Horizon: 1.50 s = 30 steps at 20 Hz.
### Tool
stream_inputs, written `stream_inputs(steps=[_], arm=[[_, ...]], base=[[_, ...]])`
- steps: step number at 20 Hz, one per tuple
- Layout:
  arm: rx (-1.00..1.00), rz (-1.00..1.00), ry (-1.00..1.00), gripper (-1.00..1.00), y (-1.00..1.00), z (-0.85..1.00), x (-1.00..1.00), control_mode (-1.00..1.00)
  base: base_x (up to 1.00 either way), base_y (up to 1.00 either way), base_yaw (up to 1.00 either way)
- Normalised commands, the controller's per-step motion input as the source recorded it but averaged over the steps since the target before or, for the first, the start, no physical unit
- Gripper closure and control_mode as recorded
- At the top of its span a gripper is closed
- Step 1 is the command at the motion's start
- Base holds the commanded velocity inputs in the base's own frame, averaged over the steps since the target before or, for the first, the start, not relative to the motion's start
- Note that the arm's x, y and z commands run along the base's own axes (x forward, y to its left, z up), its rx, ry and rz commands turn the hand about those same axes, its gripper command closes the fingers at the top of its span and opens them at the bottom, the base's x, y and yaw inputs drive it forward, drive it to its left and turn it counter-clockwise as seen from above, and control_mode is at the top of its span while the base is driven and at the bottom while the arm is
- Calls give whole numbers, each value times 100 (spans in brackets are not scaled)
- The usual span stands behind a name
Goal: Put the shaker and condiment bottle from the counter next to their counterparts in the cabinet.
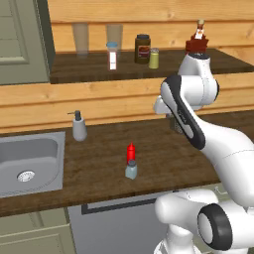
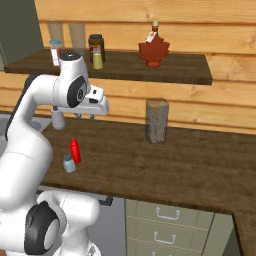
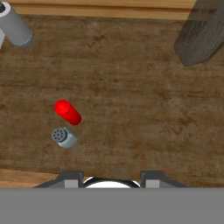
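The red condiment bottle (image 1: 131,153) (image 2: 75,150) (image 3: 68,112) stands upright on the dark wooden counter (image 1: 99,163) (image 2: 175,160) (image 3: 131,87). The small pale shaker (image 1: 131,170) (image 2: 69,163) (image 3: 64,137) stands right in front of it. My gripper (image 2: 85,116) (image 3: 112,179) hangs above the counter pointing down, open, nothing between its fingers; both things lie below it and to the left in the hand view. On the open cabinet shelf (image 1: 89,67) (image 2: 185,67) stand the counterparts, an olive-yellow shaker (image 1: 154,58) (image 2: 97,59) and a brown sauce bottle (image 1: 197,42) (image 2: 153,50).
A grey soap dispenser (image 1: 79,126) (image 3: 15,28) stands by the steel sink (image 1: 30,158). A tall grey container (image 2: 156,121) (image 3: 201,35) stands at the back of the counter. A dark jar (image 1: 143,48) (image 2: 95,44) and a white bottle (image 1: 112,55) share the shelf.
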Motion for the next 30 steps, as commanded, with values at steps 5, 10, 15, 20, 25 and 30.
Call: stream_inputs(steps=[5,10,15,20,25,30], arm=[[1,0,0,-100,0,-13,-1,-100],[4,0,1,-100,1,-35,-31,-100],[0,0,-6,-100,39,-13,-61,-100],[-1,0,-17,-100,53,-3,21,-100],[2,2,-1,-100,38,-3,8,-100],[0,0,-7,-100,19,-2,64,-100]], base=[[0,0,0],[0,0,0],[0,0,0],[0,0,0],[0,0,0],[0,0,0]])
